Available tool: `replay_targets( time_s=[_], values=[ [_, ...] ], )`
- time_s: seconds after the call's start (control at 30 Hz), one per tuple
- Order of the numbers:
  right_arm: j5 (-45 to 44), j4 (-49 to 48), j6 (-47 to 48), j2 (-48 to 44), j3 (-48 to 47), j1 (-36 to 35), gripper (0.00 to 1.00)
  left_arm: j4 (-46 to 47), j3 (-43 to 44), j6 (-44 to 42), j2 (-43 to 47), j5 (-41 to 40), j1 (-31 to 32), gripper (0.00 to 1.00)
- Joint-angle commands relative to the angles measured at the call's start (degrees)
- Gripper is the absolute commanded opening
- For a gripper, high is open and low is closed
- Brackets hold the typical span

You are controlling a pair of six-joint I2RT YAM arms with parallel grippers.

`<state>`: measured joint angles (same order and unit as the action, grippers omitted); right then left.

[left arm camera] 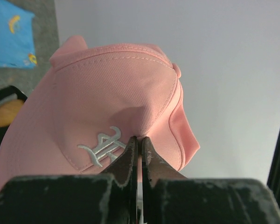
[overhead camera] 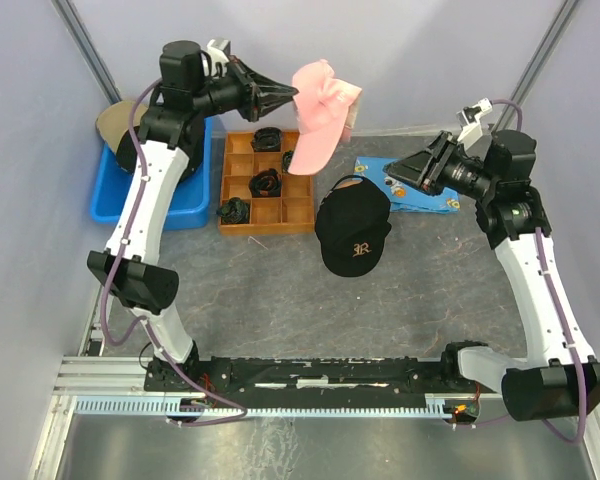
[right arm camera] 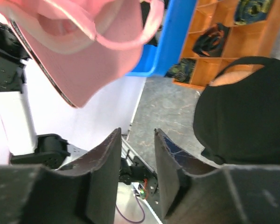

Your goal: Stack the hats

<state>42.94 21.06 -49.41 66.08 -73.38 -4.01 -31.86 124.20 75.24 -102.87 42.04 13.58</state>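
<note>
A pink hat (overhead camera: 320, 108) with a white emblem hangs in the air above the back of the table, and my left gripper (overhead camera: 288, 95) is shut on its front panel. In the left wrist view the fingertips (left arm camera: 133, 147) pinch the pink hat (left arm camera: 112, 93) just right of the emblem. On the table below lies a black hat (overhead camera: 353, 230) with a tan emblem. My right gripper (overhead camera: 392, 172) hovers to its right, open and holding nothing. Its own view shows the right gripper (right arm camera: 137, 134) with the pink hat (right arm camera: 84, 51) above and the black hat (right arm camera: 247, 112) to the right. A tan hat (overhead camera: 113, 120) is half hidden behind the left arm.
A wooden compartment tray (overhead camera: 238, 180) with small black coiled bundles stands left of the black hat. A blue bin (overhead camera: 115, 205) sits at the far left. A blue printed cloth (overhead camera: 425, 195) lies under the right gripper. Grey walls close in the back and sides.
</note>
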Motion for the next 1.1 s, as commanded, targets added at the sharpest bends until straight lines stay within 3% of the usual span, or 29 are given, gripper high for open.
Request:
replay_targets(
  time_s=[0.0, 0.07, 0.27, 0.33, 0.4, 0.5, 0.57, 0.63, 0.7, 0.77, 0.87, 1.07],
  values=[
    [6.6, -18.1, -15.6, 0.9, 4.1, 0.0, 0.5, 10.9, -3.1, 7.0, 4.7, 3.7, 2.9, 0.03],
    [7.5, -24.3, -22.2, 1.5, 5.8, 0.2, 0.55, 13.7, -4.9, 8.5, 5.3, 4.2, 4.0, 0.03],
    [9.4, -46.7, -45.1, 2.5, 13.1, 0.7, 0.56, 19.2, -7.1, 9.5, 5.2, 7.2, 5.9, 0.03],
    [9.2, -57.6, -55.3, 3.8, 15.8, 0.7, 0.5, 22.1, -8.2, 9.6, 5.4, 8.0, 6.1, 0.03],
    [9.7, -63.2, -60.7, 4.2, 17.1, 0.9, 0.31, 22.5, -9.1, 8.4, 5.4, 8.4, 6.0, 0.03],
    [10.6, -52.2, -53.8, 1.0, 15.3, 1.0, 0.12, 23.1, -10.6, 7.0, 5.2, 8.0, 6.1, 0.03],
    [11.5, -40.2, -46.6, -0.5, 12.4, 0.7, 0.08, 26.1, -13.7, 8.6, 5.9, 7.4, 6.1, 0.03],
    [11.6, -39.4, -45.8, -0.4, 11.6, 0.4, 0.06, 28.9, -15.6, 10.2, 6.7, 7.2, 6.3, 0.03],
    [11.4, -39.3, -46.6, -0.5, 11.1, 0.4, 0.13, 29.4, -16.1, 10.1, 6.8, 7.5, 6.6, 0.03],
    [11.0, -39.8, -47.7, -0.7, 10.9, 0.4, 0.33, 29.4, -16.2, 9.6, 6.8, 7.8, 6.7, 0.03],
    [10.5, -42.3, -51.7, -0.9, 11.6, 0.5, 0.48, 29.8, -16.4, 9.2, 6.8, 7.9, 7.0, 0.03],
    [6.9, -54.9, -66.3, 0.8, 15.8, 0.4, 0.52, 30.6, -16.2, 8.2, 6.8, 8.6, 8.0, 0.03]
  ],
)
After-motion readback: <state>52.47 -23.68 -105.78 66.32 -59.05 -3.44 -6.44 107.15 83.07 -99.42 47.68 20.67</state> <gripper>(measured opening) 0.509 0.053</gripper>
